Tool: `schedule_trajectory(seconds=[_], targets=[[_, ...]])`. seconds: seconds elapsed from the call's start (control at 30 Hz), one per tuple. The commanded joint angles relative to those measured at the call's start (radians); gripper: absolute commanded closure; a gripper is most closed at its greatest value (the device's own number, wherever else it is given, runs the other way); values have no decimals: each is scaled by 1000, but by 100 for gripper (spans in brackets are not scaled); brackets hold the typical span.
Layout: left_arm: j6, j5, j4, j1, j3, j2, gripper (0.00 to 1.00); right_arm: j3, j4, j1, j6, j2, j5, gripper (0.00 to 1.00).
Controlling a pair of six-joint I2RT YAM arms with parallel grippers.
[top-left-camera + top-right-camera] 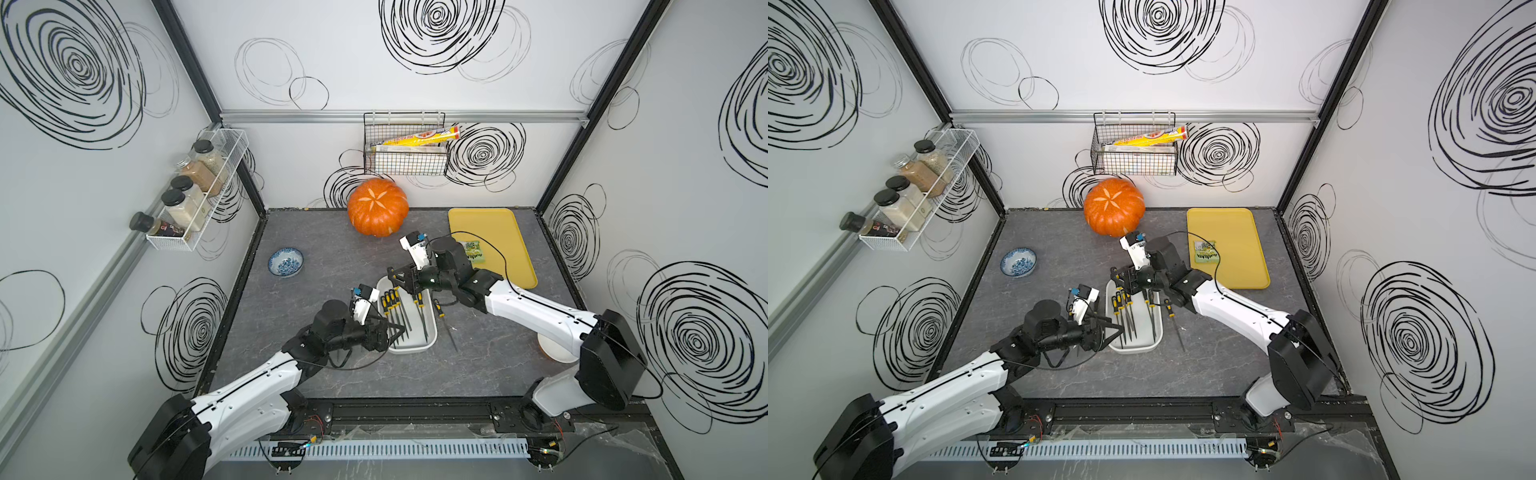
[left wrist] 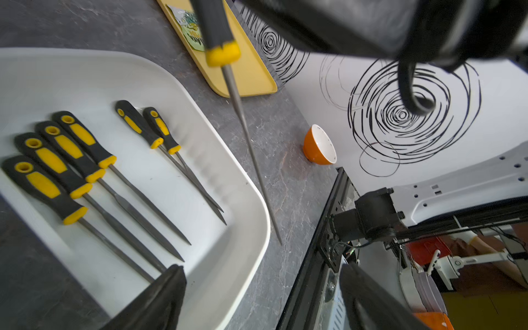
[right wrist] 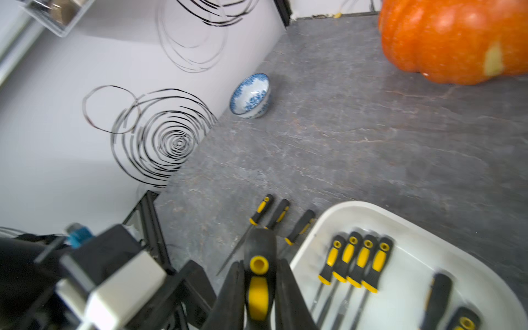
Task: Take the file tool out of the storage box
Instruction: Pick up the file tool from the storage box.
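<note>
- Right claw [image 3: 259,274]: I am clamping it narrow on the black-and-yellow handle of one file [image 3: 258,297], a finger on each flank. The hole in the handle's end is facing the wrist camera.
- Place of the file: the handle is sitting between my fingers, just beside the white box [image 3: 371,207] and outside its rim in the right wrist view. The blade is running off beneath the claw, hidden.
- Left claw [image 2: 261,268]: I am holding it wide and empty, over the end of the box where the blade tips are pointing.
- Other files [image 2: 68,148]: six are lying in the box, beside the right claw and just ahead of the left. Three loose files [image 3: 281,213] are lying on the table [image 3: 371,128] just beyond the right claw's fingertips.
- Handling, as judged: the file is looking light and stiff. The thin, pointed steel is probably brittle, while the rubbery handle is giving a sure, non-slip seat.
- Hold, as judged: the thick middle of the handle is serving best. The long blade is acting as a lever, so its tip may swing and catch the rim.
</note>
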Motion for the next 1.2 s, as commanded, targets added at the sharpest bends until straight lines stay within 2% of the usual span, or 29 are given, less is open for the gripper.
schedule_trajectory(seconds=[0.0, 0.07, 0.13, 0.27, 0.33, 0.5, 0.57, 0.63, 0.7, 0.77, 0.8, 0.87, 0.93, 1.0, 1.1, 1.17], targets=[[39, -29, 46, -26, 34, 5, 9, -32, 174, -3, 94, -32, -133, 98], [40, -31, 50, -27, 33, 9, 10, -64, 228, -4, 121, -43, -144, 98], [41, -37, 50, -31, 35, 23, 14, -104, 298, -5, 151, -65, -149, 98], [45, -31, 48, -34, 46, 56, 30, -139, 305, -4, 142, -105, -130, 98], [45, -21, 55, -38, 48, 65, 46, -166, 314, -4, 140, -123, -121, 98], [46, -33, 58, -45, 48, 67, 52, -263, 433, -1, 188, -165, -81, 98], [46, -31, 58, -45, 48, 74, 59, -299, 474, 2, 203, -182, -59, 97], [47, -31, 58, -47, 49, 79, 74, -328, 501, 8, 205, -195, -38, 95], [47, -30, 58, -46, 52, 84, 77, -353, 521, 12, 206, -206, -15, 94], [49, -28, 58, -49, 53, 88, 86, -383, 550, 13, 215, -219, 5, 94], [50, -28, 56, -50, 55, 88, 89, -396, 567, 16, 220, -223, 15, 91], [52, -30, 54, -50, 54, 87, 100, -410, 580, 17, 221, -227, 15, 85], [55, -35, 46, -51, 56, 84, 100, -420, 589, 17, 219, -226, 11, 72], [59, -51, 31, -51, 59, 78, 100, -434, 591, 18, 217, -241, 28, 55], [71, -107, -42, -49, 81, 61, 100, -452, 577, 17, 176, -281, 77, 49], [53, -206, -162, -49, 118, 40, 100, -436, 502, 16, 110, -314, 129, 48]])
